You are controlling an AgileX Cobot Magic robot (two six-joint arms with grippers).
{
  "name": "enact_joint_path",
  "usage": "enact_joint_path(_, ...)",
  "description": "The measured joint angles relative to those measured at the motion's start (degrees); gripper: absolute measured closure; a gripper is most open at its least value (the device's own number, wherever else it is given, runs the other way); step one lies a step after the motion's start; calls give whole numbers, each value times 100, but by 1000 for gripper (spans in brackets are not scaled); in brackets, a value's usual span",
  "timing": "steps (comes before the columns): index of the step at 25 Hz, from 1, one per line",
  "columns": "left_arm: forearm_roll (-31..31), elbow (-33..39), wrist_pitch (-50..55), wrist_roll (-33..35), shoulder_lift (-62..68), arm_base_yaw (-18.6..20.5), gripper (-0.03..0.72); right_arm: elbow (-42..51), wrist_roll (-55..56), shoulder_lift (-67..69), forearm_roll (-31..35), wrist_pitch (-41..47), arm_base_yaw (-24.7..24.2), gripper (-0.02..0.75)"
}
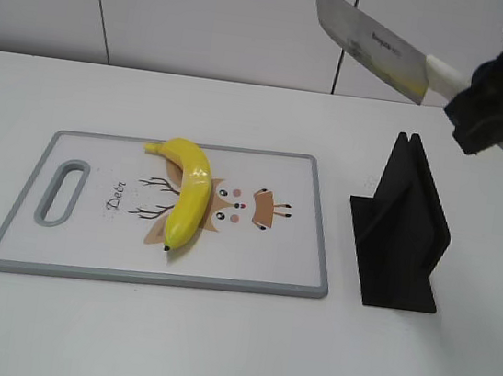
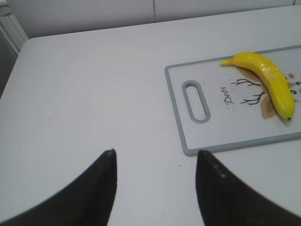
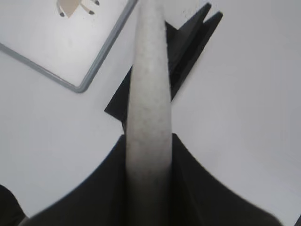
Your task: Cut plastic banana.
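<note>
The plastic banana (image 1: 188, 194) lies whole on the grey-rimmed cutting board (image 1: 318, 243), stem at the back, black tip toward the front. It also shows in the left wrist view (image 2: 270, 81). My right gripper (image 1: 473, 92) is shut on the pale handle (image 3: 148, 108) of a cleaver knife (image 1: 368, 41) and holds it high in the air at the back right, blade pointing left, well above the board. My left gripper (image 2: 155, 153) is open and empty over bare table left of the board (image 2: 188, 139).
A black knife stand (image 1: 402, 228) sits on the table right of the board, below the raised knife; it also shows in the right wrist view (image 3: 188, 52). A white wall runs along the back of the white table.
</note>
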Motion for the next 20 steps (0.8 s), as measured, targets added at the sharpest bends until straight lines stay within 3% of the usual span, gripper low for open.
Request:
enact_joint_path(6,-287,-823,-333,743,1700,0,102,-1112,-849,907,105,203,-78,571)
enact_joint_path(9,-539,-1389,-346,1403,2575,0,100,-1609,-1695,1361,910,423,-422,571)
enact_joint_path(12,-798,-1921,-327,2144,3479,0,100,-1963,-2722,1700,1731,611,-799,571)
enact_joint_path(20,-1709,-3408,-151,4444,5656,-265,100,-2146,-5725,2078,2077,633,-909,571)
